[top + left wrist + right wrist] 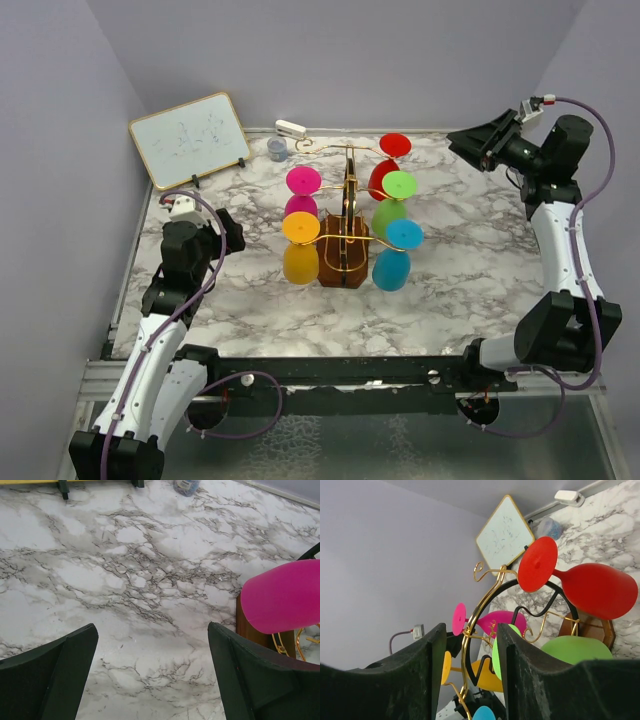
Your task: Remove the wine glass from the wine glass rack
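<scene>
The wine glass rack point(338, 272) stands mid-table, gold wire on a dark brown base. Upside-down wine glasses hang from it: magenta point(303, 182) and orange point(300, 228) on the left, red point(394, 146), green point(398, 186) and blue point(404, 234) on the right. My left gripper point(228, 232) is open, well above the marble left of the rack. In the left wrist view the gripper point(152, 627) holds nothing, and the magenta bowl point(285, 597) is to its right. My right gripper point(472, 140) hovers at the far right, apart from the rack. Its jaws point(470, 630) are open and empty, facing the red glass point(600, 590) and the rack wire point(473, 620).
A small whiteboard point(190, 138) leans at the back left. A little blue-grey cup point(277, 149) and a white object point(290, 128) sit by the back wall. Lilac walls close in the left, back and right sides of the marble table point(470, 280).
</scene>
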`<state>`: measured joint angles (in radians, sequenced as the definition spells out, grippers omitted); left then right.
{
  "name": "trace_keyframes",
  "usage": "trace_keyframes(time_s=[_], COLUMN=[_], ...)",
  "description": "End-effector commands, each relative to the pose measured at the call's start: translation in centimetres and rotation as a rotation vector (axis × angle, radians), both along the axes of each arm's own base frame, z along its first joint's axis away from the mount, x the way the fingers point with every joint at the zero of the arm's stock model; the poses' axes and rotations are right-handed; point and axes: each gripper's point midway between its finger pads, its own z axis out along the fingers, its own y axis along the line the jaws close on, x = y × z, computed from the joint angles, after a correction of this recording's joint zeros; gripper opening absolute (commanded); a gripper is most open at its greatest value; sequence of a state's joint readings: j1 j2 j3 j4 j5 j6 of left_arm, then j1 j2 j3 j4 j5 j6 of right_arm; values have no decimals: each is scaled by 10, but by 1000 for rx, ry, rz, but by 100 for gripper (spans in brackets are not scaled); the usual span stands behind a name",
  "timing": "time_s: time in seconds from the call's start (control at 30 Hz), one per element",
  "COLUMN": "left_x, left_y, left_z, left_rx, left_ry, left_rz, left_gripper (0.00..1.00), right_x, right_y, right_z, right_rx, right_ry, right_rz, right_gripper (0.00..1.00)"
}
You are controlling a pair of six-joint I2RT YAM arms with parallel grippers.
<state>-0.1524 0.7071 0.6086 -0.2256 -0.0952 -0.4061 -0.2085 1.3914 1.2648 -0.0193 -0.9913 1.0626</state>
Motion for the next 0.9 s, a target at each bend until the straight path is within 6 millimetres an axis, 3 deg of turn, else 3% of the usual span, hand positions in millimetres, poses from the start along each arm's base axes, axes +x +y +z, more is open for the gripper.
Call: trace_keyframes(time_s=[0.0,0.17,0.57,0.87], left_x=[2,0,1,1], left_y=[2,1,0,1], left_z=[14,14,11,11], left_rx=[-7,-12,-18,-18], left_ry=[-32,-32,-23,-23], left_rz=[13,11,10,13], left_gripper=[94,92,90,89], right_x=[0,7,31,54], right_y=[-12,-9,-16,13], right_z=[12,-8,-48,-73], right_rx=[-16,20,-15,-41], right_ry=[7,69,126,175], right_rz=[-16,63,35,81], right_gripper=[46,46,44,41])
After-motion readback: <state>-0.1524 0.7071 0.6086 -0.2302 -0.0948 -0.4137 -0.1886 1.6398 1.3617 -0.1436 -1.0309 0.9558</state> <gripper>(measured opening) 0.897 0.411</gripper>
